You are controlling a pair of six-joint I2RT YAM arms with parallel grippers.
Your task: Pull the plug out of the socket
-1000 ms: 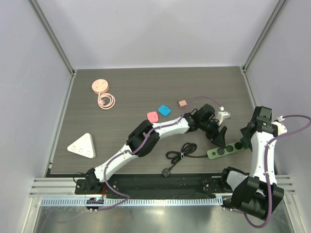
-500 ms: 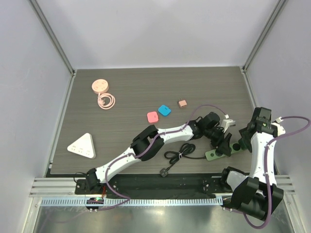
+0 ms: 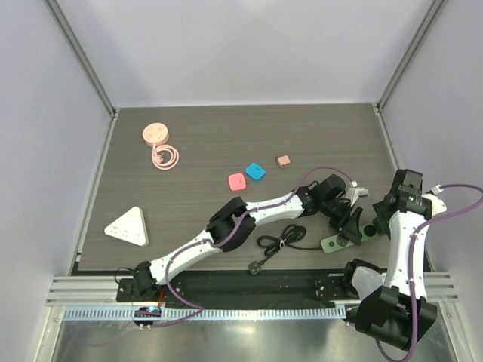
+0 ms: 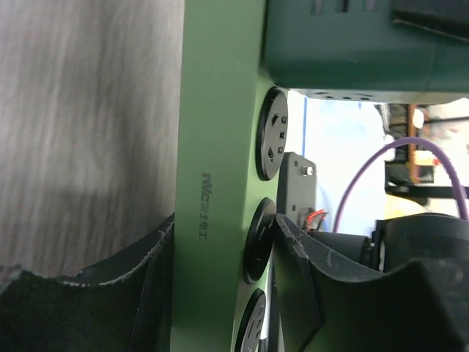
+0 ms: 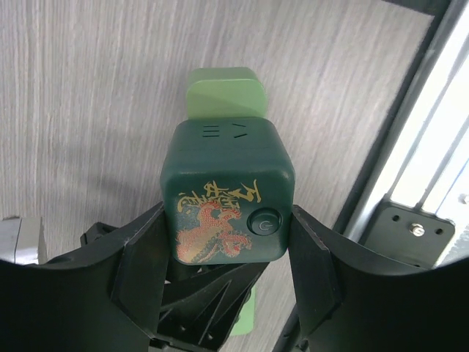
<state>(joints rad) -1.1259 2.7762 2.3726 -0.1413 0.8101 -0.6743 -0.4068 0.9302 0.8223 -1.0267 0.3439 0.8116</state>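
The socket [image 3: 334, 242], a green power strip with round black outlets, lies near the table's right front edge. My left gripper [image 3: 349, 226] is over it. In the left wrist view the strip [image 4: 220, 147] stands between the jaws of my left gripper [image 4: 223, 227], one finger on each side, touching it. The plug [image 5: 227, 198], a dark green cube with a dragon print and a round button, sits in the strip's end [image 5: 223, 92]. My right gripper [image 5: 227, 213] is shut on its two sides. In the top view the plug is hidden under my right gripper [image 3: 375, 224].
The strip's black cord [image 3: 281, 240] lies coiled to its left. Pink [image 3: 238, 181], blue [image 3: 256, 171] and tan [image 3: 284, 160] small blocks lie mid-table. A pink round device [image 3: 155, 133] and a white triangle [image 3: 127, 226] are at the left. The metal rail [image 5: 418, 183] runs close on the right.
My left arm has reached further right and toward the front, and its jaws have come down around the strip. My right gripper has stayed on the plug.
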